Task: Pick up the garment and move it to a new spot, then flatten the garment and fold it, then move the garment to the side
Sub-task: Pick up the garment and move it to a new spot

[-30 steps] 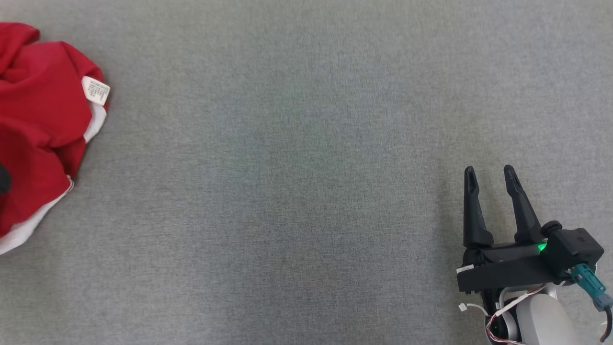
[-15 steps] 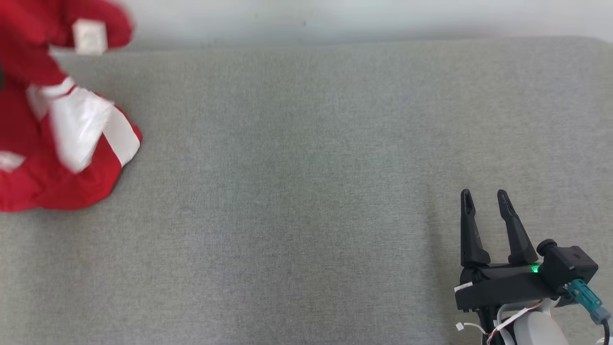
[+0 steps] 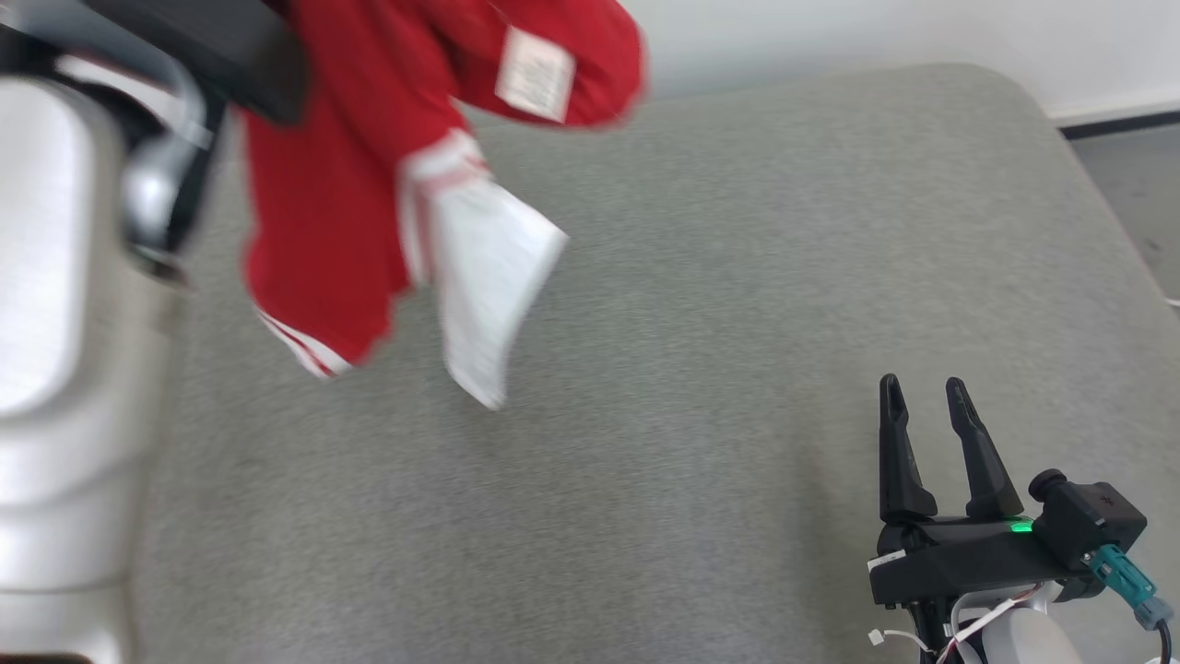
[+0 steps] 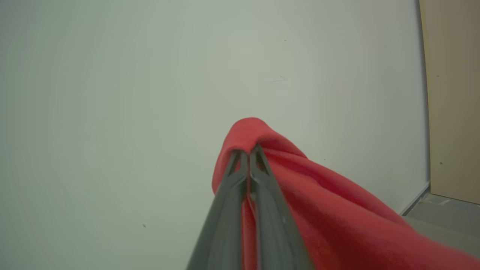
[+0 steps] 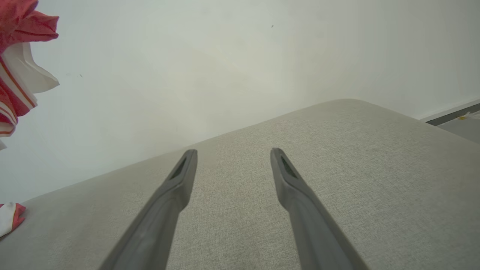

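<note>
The garment [image 3: 323,203] is red with white panels and a white label [image 3: 535,74]. It hangs in the air at the upper left of the head view, blurred, its lower ends dangling over the grey surface. In the left wrist view my left gripper [image 4: 247,153] is shut on a fold of the red garment [image 4: 337,217], held up before a pale wall. My left forearm [image 3: 64,323] shows at the left of the head view. My right gripper [image 3: 922,387] stands open at the lower right, low over the surface with nothing between its fingers [image 5: 183,172]. The garment [image 5: 18,22] also hangs at the far left of the right wrist view.
The grey padded surface [image 3: 691,323] ends in a rounded right edge, with darker floor [image 3: 1134,184] beyond it. A pale wall [image 3: 830,28] runs behind the surface. A small red and white bit of cloth [image 5: 9,217] touches the surface at its left end.
The head camera has tilted up and shifted. The garment has left the surface and now hangs from my left gripper, further right. My left forearm has come into view. The right gripper stays open.
</note>
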